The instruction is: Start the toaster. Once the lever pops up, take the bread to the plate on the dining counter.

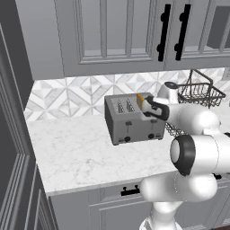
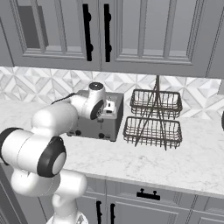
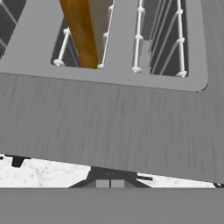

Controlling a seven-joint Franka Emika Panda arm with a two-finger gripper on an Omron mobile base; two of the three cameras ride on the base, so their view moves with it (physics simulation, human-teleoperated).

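Observation:
The grey toaster (image 1: 132, 121) stands on the marble worktop (image 1: 81, 152) against the tiled wall. The golden-tan bread (image 1: 140, 102) sticks up out of one of its right-hand slots. In the hand view I look steeply down on the toaster's brushed top (image 3: 109, 122), with the bread (image 3: 81, 30) upright in the left of two wire-lined slots. A dark lever (image 3: 111, 175) juts out past the toaster's near edge, straight below the hand. My gripper (image 1: 147, 109) hovers just above the toaster's right front, close beside the bread; its fingertips are hidden. The plate and the dining counter are out of view.
A two-tier black wire basket (image 2: 153, 120) stands on the worktop just right of the toaster. Grey wall cabinets (image 1: 117, 31) hang overhead. A tall dark cabinet (image 1: 13, 134) closes off the left end. Drawers with black handles (image 2: 148, 195) run below the worktop edge.

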